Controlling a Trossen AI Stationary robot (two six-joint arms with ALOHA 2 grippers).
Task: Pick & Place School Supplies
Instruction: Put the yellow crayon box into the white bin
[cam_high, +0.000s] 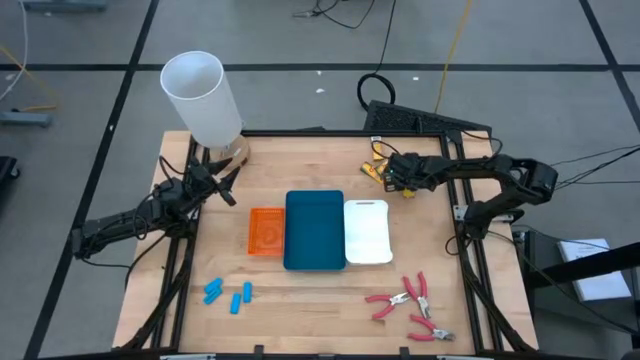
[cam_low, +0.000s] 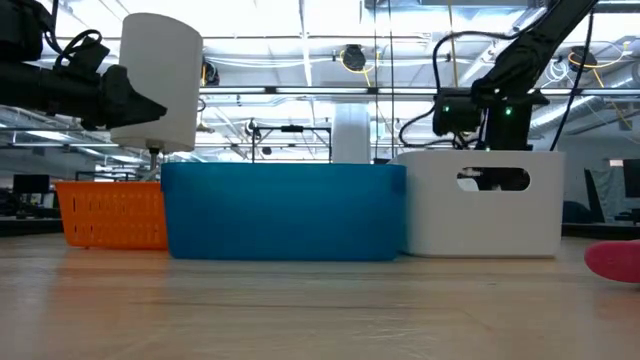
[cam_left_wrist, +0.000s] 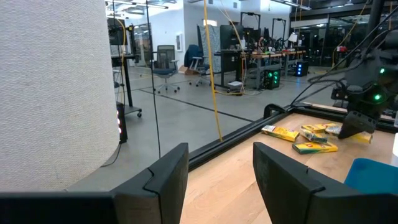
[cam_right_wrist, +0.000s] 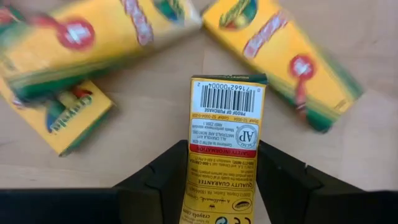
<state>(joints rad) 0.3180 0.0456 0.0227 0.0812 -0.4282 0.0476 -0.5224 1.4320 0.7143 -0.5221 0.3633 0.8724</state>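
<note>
The wooden table (cam_high: 320, 300) sits on a grey floor crossed by dark lines, and the low and left wrist views look past it into a large workshop with benches, chairs and ceiling lights. On the table, biggest first: a tall white cylinder (cam_high: 203, 97) at the far left corner, then a blue tray (cam_high: 314, 231) in the middle with a white tray (cam_high: 367, 232) touching one side and a smaller orange tray (cam_high: 265, 232) at the other. The left gripper (cam_left_wrist: 219, 176) waits near the cylinder, its fingers parted with nothing between them. The right gripper (cam_right_wrist: 219, 180) is at work over the far right part of the table, closed on a yellow crayon box (cam_right_wrist: 225, 140), whose printed back faces the wrist camera; whether the box has left the wood is hard to say from these views. Other crayon boxes (cam_right_wrist: 68, 37) lie loose around it. Three pink-handled pliers (cam_high: 408, 305) rest near the front right, four light-blue pieces (cam_high: 228, 293) near the front left. The step in hand looks like the pickup of one box; next it would need lifting clear of its neighbours and carrying to a tray, probably the white one nearest.
</note>
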